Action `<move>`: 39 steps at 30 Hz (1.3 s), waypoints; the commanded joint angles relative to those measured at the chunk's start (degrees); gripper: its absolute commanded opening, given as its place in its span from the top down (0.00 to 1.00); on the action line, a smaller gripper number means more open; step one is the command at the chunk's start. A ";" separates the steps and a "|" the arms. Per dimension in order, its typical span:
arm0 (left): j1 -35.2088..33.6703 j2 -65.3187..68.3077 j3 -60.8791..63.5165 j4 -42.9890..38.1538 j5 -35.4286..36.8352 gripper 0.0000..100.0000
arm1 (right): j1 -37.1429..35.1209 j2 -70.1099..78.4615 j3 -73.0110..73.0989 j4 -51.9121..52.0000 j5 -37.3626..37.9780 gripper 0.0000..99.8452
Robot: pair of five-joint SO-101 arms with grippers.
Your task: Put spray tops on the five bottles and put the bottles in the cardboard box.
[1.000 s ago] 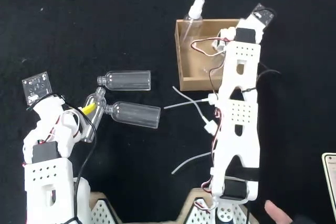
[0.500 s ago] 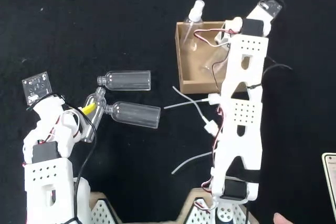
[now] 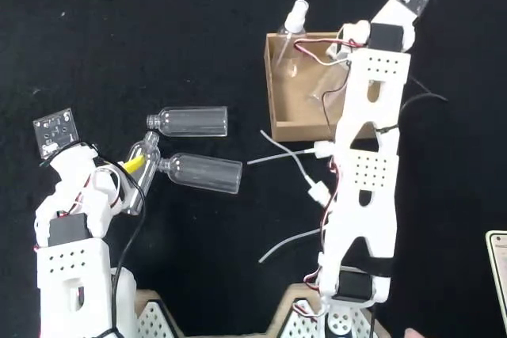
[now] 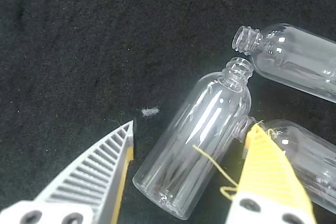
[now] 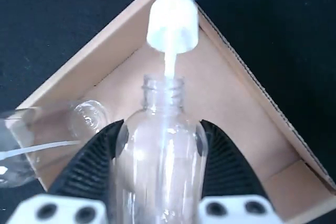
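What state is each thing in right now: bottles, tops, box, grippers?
Brown cardboard box: open-topped, one bottle in it.
Boxed clear bottle: spray top on, leaning in a corner.
Held clear bottle: white spray top raised above neck, unseated.
Right gripper: shut on held bottle.
Left gripper: open, straddling a lying uncapped bottle.
Two other bottles: lying, uncapped.
Loose spray tops: lying on the black table.

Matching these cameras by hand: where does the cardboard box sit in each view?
High view: cardboard box upper centre, under the right arm's far end.
Right wrist view: its floor and walls spread behind the right gripper, shut on a held bottle.
Left wrist view: faces uncapped bottles on the cloth, away from the box.
Shared landmark: the capped bottle already in the box.
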 commanded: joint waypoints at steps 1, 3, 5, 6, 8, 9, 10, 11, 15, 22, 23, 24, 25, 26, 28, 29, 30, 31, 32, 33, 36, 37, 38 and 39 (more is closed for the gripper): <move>-0.57 -0.62 -0.75 -1.23 0.26 0.67 | -0.70 -4.88 2.42 1.85 0.79 0.94; -0.57 -0.62 -0.75 -1.23 0.26 0.67 | -0.70 -4.88 4.62 1.85 0.79 0.94; -0.57 -0.62 -0.75 -1.23 0.26 0.67 | -0.62 -4.88 6.02 1.85 0.79 0.94; -0.48 -0.62 -0.75 -1.23 0.26 0.67 | -0.53 -4.88 6.37 1.85 0.79 0.94; -0.48 -0.62 -0.75 -1.23 0.26 0.67 | -0.62 -4.88 6.64 1.85 0.88 0.94; -0.48 -0.62 -0.75 -1.23 0.26 0.67 | -0.62 -4.88 6.73 1.85 1.49 0.94; -0.48 -0.62 -0.75 -1.23 0.26 0.67 | -0.70 -4.88 6.73 1.85 2.37 0.94; -0.48 -0.62 -0.75 -1.23 0.26 0.67 | -0.70 -4.97 6.73 1.85 2.81 0.94; -0.48 -0.62 -0.84 -1.32 0.26 0.67 | -0.53 -6.46 8.04 1.85 3.08 0.94; -0.31 -0.62 -0.92 -1.32 0.26 0.67 | -0.70 -16.04 20.18 1.85 2.81 0.94; -0.31 -0.62 -0.92 -1.32 0.26 0.67 | -0.70 -17.45 22.02 1.76 2.81 0.94; -0.40 -0.62 -0.92 -1.32 0.26 0.67 | -0.70 -18.68 23.78 1.76 2.81 0.94; -0.40 -0.62 -0.92 -1.32 0.26 0.67 | -0.70 -19.82 25.27 1.76 2.73 0.94; -0.48 -0.62 -0.92 -1.32 0.26 0.67 | -0.70 -20.79 26.59 1.76 2.81 0.94; -0.48 -0.62 -0.92 -1.32 0.26 0.67 | -0.70 -22.64 28.53 1.67 3.08 0.94; -0.48 -0.62 -0.92 -1.32 0.26 0.67 | -0.70 -23.52 29.49 1.67 3.16 0.94; -0.48 -0.62 -0.92 -1.32 0.26 0.67 | -0.70 -24.40 30.29 1.67 3.16 0.94; -0.48 -0.62 -0.92 -1.32 0.26 0.67 | -0.70 -25.19 31.25 1.67 3.16 0.94; -0.48 -0.62 -0.92 -1.32 0.26 0.67 | -0.70 -26.15 32.48 1.67 3.16 0.94; -0.48 -0.62 -0.92 -1.32 0.26 0.67 | -0.70 -27.03 33.80 1.67 3.16 0.94; -0.48 -0.62 -0.92 -1.32 0.26 0.67 | -0.70 -30.02 38.81 1.58 3.25 0.94; -0.48 -0.62 -0.92 -1.32 0.26 0.67 | -0.70 -31.16 40.57 1.49 3.69 0.94; -0.48 -0.62 -0.92 -1.32 0.26 0.67 | -0.79 -32.31 42.15 1.41 4.84 0.94; -0.48 -0.62 -0.92 -1.32 0.26 0.67 | -1.05 -33.36 43.74 1.32 6.07 0.94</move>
